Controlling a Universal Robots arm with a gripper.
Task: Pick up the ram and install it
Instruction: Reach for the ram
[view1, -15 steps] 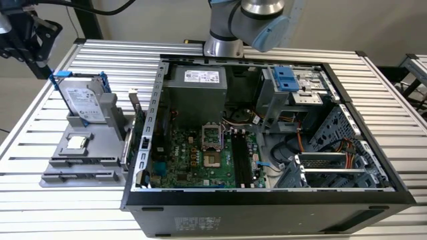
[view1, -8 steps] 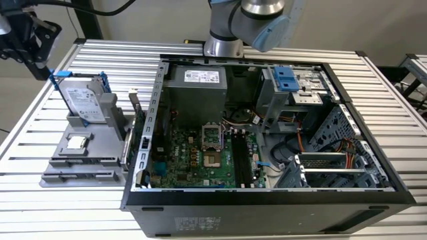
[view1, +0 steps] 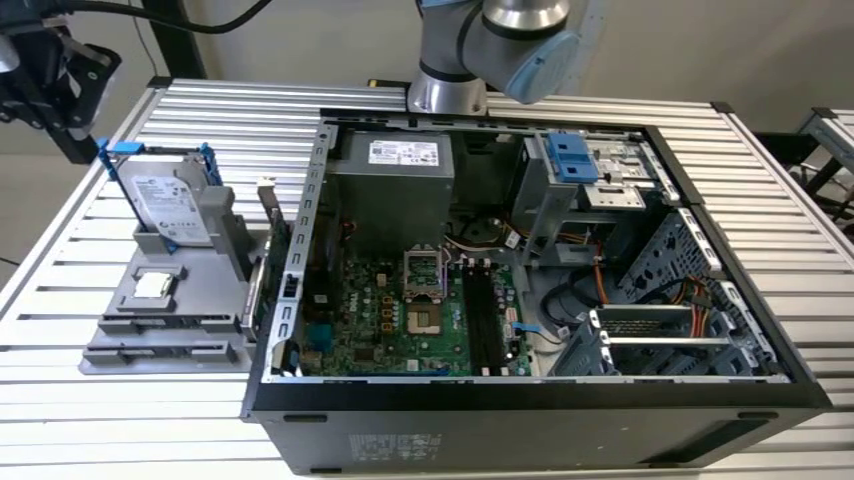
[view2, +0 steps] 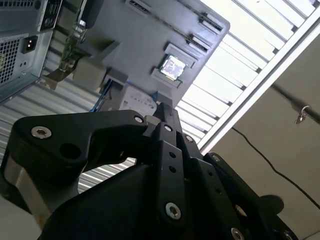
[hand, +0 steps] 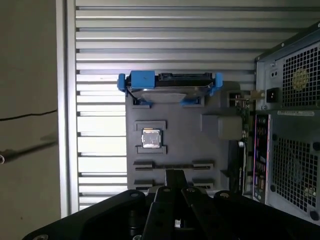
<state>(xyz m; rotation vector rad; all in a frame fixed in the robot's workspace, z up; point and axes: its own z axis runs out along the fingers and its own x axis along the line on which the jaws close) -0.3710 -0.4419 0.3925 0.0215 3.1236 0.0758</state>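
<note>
Gripper (hand: 174, 174), seemingly closed and empty, hovers over the grey tray (hand: 210, 150), where the empty ram (hand: 160, 166) slots lie just beyond its tips, long axis parallel to the hard drive (hand: 167, 92).

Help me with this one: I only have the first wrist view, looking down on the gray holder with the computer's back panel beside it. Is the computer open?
Observer: Yes. In the exterior view the computer lies on its side with the cover off and the green board exposed.
Operator: Anything there that would take a memory stick?
Observer: Long black slots run beside the processor socket. I can't tell whether a stick sits in one.
Operator: Where is the tool from that camera?
Observer: The tool is at the exterior view's left edge, up past the hard drive that stands in the holder.
</note>
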